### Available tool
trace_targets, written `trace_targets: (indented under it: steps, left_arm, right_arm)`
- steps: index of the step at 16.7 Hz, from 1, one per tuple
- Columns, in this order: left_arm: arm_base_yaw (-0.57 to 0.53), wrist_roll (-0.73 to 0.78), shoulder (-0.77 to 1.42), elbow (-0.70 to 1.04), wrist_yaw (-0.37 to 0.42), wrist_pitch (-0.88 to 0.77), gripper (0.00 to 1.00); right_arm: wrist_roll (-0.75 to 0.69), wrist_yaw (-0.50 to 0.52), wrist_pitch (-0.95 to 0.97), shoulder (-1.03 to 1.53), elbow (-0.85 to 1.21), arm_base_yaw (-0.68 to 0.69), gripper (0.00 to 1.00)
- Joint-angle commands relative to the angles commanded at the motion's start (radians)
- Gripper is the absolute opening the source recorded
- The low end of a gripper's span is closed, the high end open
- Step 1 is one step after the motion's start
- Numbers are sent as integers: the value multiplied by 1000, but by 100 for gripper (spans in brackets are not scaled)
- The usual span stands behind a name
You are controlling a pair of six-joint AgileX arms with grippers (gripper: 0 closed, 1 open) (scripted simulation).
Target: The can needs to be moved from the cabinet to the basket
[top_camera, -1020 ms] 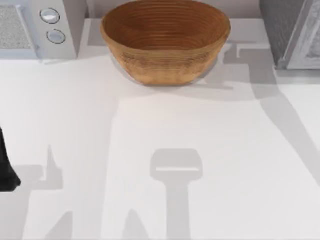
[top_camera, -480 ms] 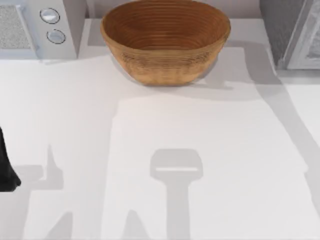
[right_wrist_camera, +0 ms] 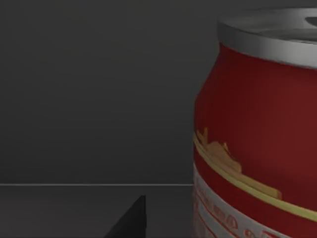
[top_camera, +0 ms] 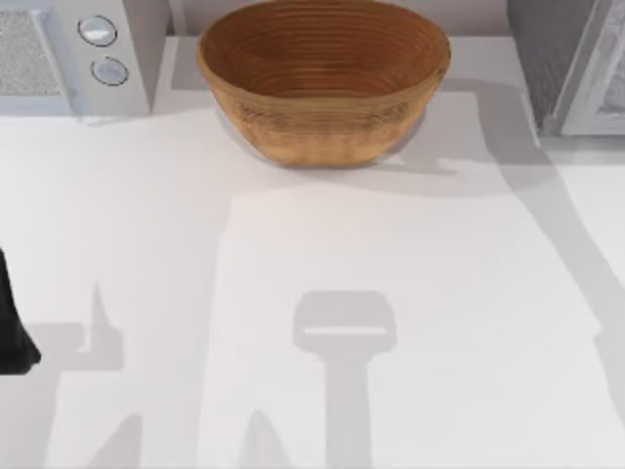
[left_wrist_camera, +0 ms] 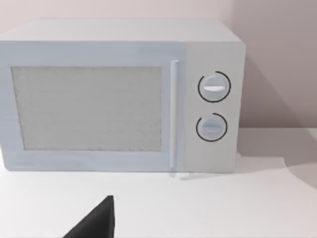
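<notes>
- Right wrist view shows the can (right_wrist_camera: 257,134) standing upright on a dark floor with dark walls behind it, which reads as the inside of the cabinet (top_camera: 571,63); judging by that, the can has not left the cabinet yet.
- From above, the basket (top_camera: 322,127) sits at the far middle of the desk (top_camera: 391,293) with nothing inside it, so the delivery is yet to be done.
- What is left, as it appears: take hold of the can, draw it out of the cabinet, carry it to the basket and let it go there.
- The right tool (right_wrist_camera: 131,220) shows as one dark finger tip just beside the can; whether it touches the can, and how far it is spread, cannot be told.
- The left arm (top_camera: 12,327) is parked at the left edge of the desk, its tool (left_wrist_camera: 96,223) facing the white microwave (left_wrist_camera: 119,94); how wide that tool stands cannot be told, and nothing is seen in its grasp.
</notes>
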Motion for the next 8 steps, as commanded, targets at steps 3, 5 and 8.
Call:
trace_targets:
  steps: [3, 5, 8]
  left_arm:
    - [0, 0, 0, 0, 0, 0, 100]
    - [0, 0, 0, 0, 0, 0, 100]
    - [0, 0, 0, 0, 0, 0, 100]
  right_arm:
    - [0, 0, 0, 0, 0, 0, 40]
    - [0, 0, 0, 0, 0, 0, 25]
    - [0, 0, 0, 0, 0, 0, 2]
